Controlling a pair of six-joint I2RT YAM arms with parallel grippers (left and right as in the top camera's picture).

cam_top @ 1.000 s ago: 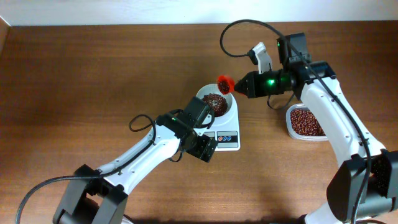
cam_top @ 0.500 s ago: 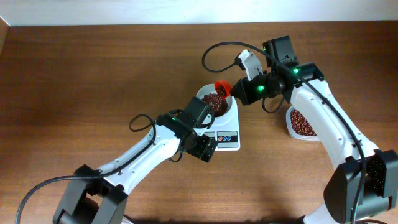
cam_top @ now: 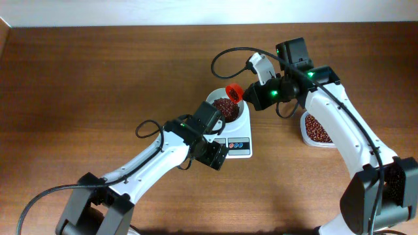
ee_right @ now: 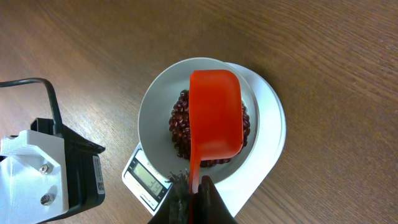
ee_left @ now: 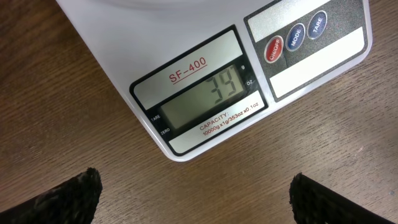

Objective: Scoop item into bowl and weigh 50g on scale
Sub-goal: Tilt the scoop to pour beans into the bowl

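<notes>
My right pincer [ee_right: 194,186] is clamped tight on the thin handle of the red scoop [ee_right: 214,112]. The scoop hangs right over the bowl [ee_right: 155,106], its cup covering much of the beans [ee_right: 179,134] heaped inside, so the heap lies just ahead of my fingertips and below them. The bowl sits on the scale [ee_right: 270,124]. My left pincer [ee_left: 196,199] stands wide apart, holding nothing, low over the table just in front of the display [ee_left: 199,96], which reads 39 as best I can make out.

The main danger, I think, is overshooting: only a little more is wanted, and one quick tip would push the weight past the mark (picking beans back out is fiddly). If the scoop's lip rests on the rim or the heap, the reading will lie. Beans dropped near the rim may bounce onto the table. I cannot tell what remains in the scoop; the spare beans lie in the tub [cam_top: 318,129], well off to the right of the scale
</notes>
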